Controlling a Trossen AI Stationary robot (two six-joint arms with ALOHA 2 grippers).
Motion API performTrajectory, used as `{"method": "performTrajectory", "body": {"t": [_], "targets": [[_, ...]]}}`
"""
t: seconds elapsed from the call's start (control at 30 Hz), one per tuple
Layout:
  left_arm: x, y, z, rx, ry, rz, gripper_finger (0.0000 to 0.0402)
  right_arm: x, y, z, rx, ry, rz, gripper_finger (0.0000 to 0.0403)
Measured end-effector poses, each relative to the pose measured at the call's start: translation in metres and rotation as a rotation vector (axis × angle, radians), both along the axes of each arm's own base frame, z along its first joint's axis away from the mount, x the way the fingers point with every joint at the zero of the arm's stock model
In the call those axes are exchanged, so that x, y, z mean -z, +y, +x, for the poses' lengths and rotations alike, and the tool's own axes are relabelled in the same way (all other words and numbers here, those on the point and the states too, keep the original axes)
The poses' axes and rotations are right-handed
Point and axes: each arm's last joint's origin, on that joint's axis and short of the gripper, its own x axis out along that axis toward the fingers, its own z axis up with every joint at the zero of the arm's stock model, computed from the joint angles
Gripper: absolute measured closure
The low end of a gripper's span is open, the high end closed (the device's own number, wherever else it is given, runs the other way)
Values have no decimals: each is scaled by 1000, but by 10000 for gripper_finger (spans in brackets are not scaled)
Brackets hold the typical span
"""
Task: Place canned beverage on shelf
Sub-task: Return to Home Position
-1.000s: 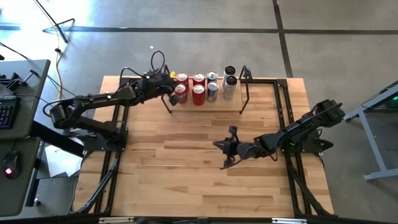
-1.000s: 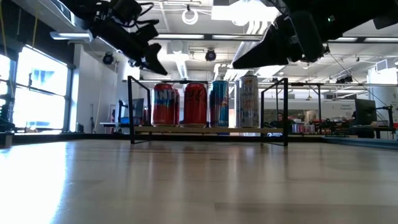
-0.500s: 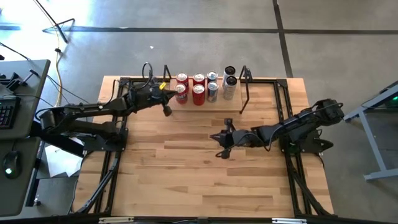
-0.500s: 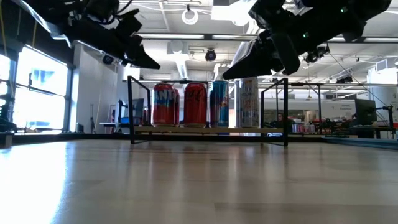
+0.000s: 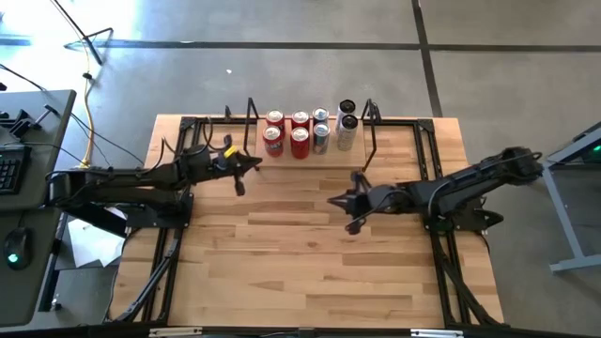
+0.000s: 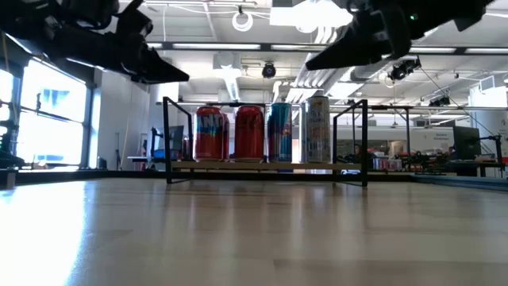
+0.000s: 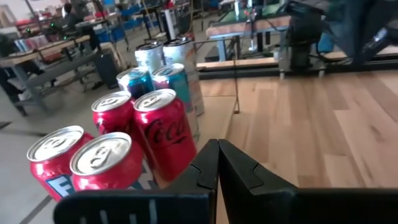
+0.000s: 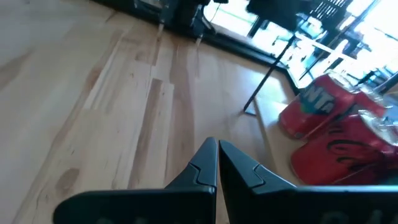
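Red cans (image 5: 300, 139): four are standing.
Blue cans (image 5: 320, 137): two are standing.
Tall pale cans (image 5: 347, 129): two are standing.
Shelf (image 5: 310, 161): one is carrying all eight.
Tools: two are hovering, left tool (image 5: 246, 167) and right tool (image 5: 336, 200).

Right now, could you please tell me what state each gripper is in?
Left gripper: shut, holding nothing, near the small light-wood shelf.
Right gripper: shut, holding nothing, above the large wooden tabletop.

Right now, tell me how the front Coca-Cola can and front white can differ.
The Coca-Cola can is red, the white can pale. The white can stands taller than the Coca-Cola can. The Coca-Cola can sits mid-row; the white can ends it, beside the black rod frame. Both stand upright on the shelf.
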Motion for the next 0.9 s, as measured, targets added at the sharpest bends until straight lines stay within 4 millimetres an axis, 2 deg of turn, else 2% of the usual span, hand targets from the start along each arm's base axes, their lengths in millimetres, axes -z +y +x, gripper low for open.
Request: {"method": "performTrajectory", "body": {"t": [0.1,0.3,0.5,0.67,0.9], "targets": [[1,-4,-4,14,-15,4,401,8,-7,-20,6,-57,-1,403],[5,-13,-10,90,-34,1,401,39,-23,-73,35,-214,55,403],[16,-21,-15,138,-21,-30,401,55,-32,-110,43,-328,65,403],[29,-27,-20,185,-2,-41,401,63,-38,-127,76,-354,67,403],[30,-34,-26,245,-39,-17,401,58,-40,-137,83,-371,70,403]]}}
